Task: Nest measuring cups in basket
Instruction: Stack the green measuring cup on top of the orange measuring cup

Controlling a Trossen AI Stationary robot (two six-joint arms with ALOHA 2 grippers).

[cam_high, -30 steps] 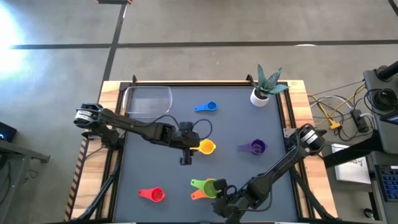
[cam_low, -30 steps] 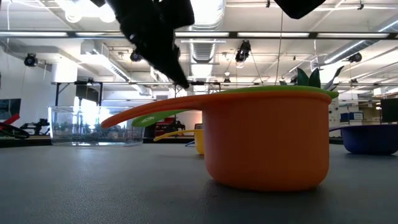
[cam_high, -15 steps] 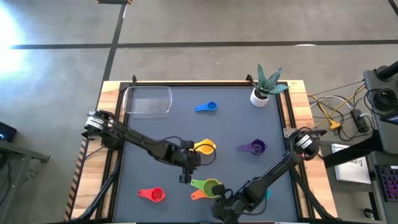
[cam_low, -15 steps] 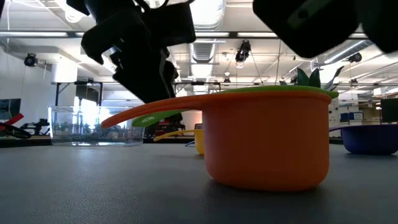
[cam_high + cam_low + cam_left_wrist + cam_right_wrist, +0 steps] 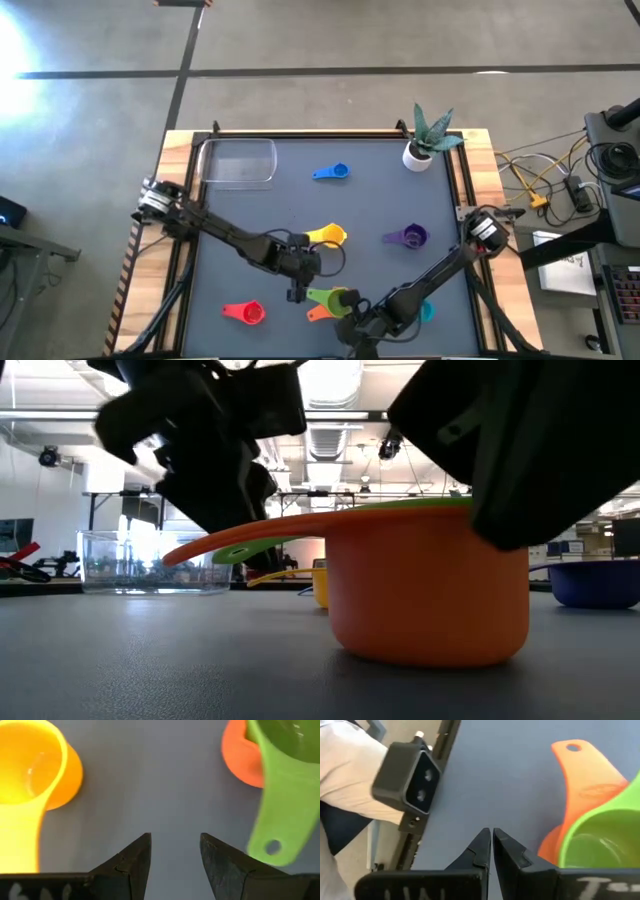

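The green measuring cup (image 5: pixel 340 298) sits nested in the orange one (image 5: pixel 430 600) near the table's near edge, their handles pointing left. The yellow (image 5: pixel 325 236), purple (image 5: pixel 408 237), blue (image 5: pixel 333 172) and red (image 5: pixel 245 313) cups lie singly on the table. A teal cup (image 5: pixel 427 312) shows partly under my right arm. The clear basket (image 5: pixel 238 162) stands at the far left. My left gripper (image 5: pixel 175 837) hangs open over bare table between the yellow cup (image 5: pixel 25 770) and the green handle (image 5: pixel 280 820). My right gripper (image 5: pixel 490 834) is shut just beside the nested cups (image 5: pixel 600 840), toward the near edge.
A small white plant pot (image 5: pixel 418 155) stands at the far right corner. The low camera's black box (image 5: pixel 412 780) sits at the table's near edge, and a person in white (image 5: pixel 342 775) is beyond it. Bare table lies at the middle left.
My left gripper has moved from beside the yellow cup toward the near edge and down, ending by the green cup's handle. My right gripper has come down closer to the nested orange and green cups. No cup has moved.
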